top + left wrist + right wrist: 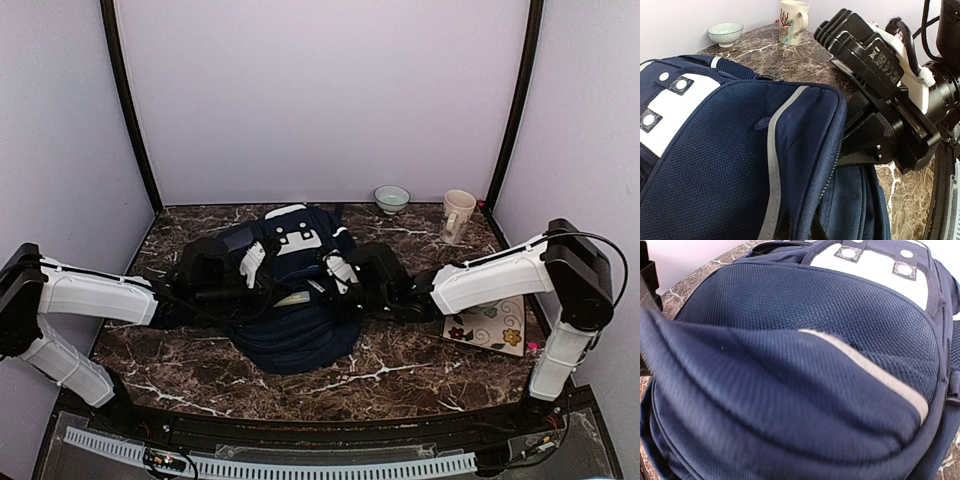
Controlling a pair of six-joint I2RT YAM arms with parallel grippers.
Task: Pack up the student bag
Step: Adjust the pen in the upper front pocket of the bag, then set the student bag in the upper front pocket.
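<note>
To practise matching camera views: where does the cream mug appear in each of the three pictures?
Top external: mug at the back right, right of the bowl.
Left wrist: top centre, right of the bowl.
Right wrist: not in it.
Shared landmark: the white patch on the student bag, in all three.

The backpack (295, 335) fills the gap between the left gripper (266, 290) and the right gripper (345, 290), both clamped on its fabric. Past the jaws, by the wall, stand a bowl (391, 198) and a mug (458, 215). A flowered tile (490, 325) lies to the right of the right jaws, and the table (400, 385) is bare on their near side.
</note>
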